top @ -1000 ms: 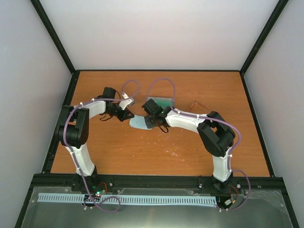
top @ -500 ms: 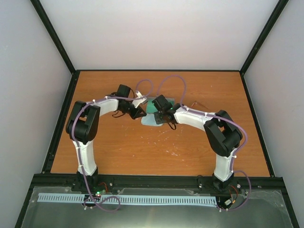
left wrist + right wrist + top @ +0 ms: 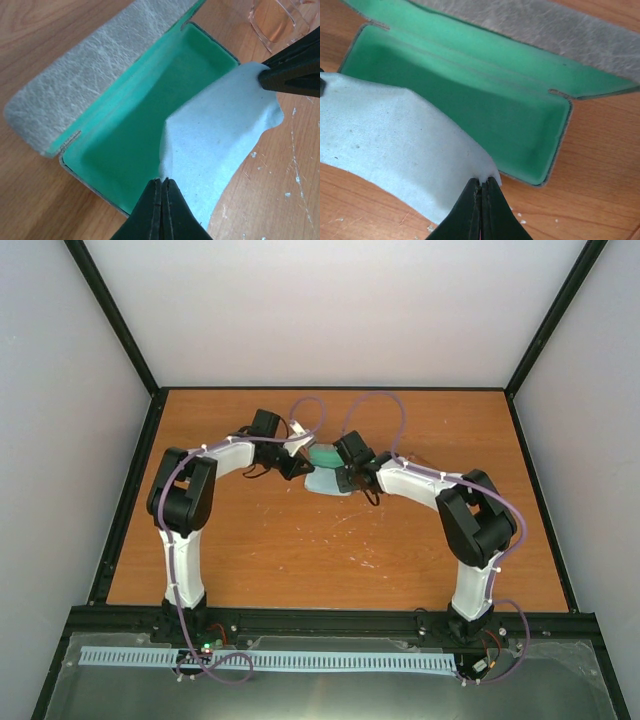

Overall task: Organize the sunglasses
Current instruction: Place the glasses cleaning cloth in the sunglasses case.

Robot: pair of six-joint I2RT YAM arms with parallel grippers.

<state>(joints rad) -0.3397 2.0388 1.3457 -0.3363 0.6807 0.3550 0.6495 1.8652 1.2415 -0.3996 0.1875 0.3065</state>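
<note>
Both grippers hold the pale blue-grey cloth (image 3: 325,483) by opposite corners, draped over the near edge of the open grey case (image 3: 325,454). My left gripper (image 3: 161,180) is shut on one corner of the cloth (image 3: 220,130). My right gripper (image 3: 482,181) is shut on the other corner of the cloth (image 3: 395,130). The case (image 3: 100,65) lies open with its lid standing up, and its green-lined tray (image 3: 485,95) holds nothing but the cloth's edge. The sunglasses (image 3: 272,22) lie on the table just beyond the case, with part of their see-through frame and lenses showing.
The wooden table (image 3: 300,550) has black rails and grey walls around it. The right gripper's fingers (image 3: 295,70) show at the right edge of the left wrist view. Small white specks lie on the wood near the case.
Both arms have carried the cloth away from me and to the right, from beside the open case to over its near edge. Both grippers stay shut on it.
</note>
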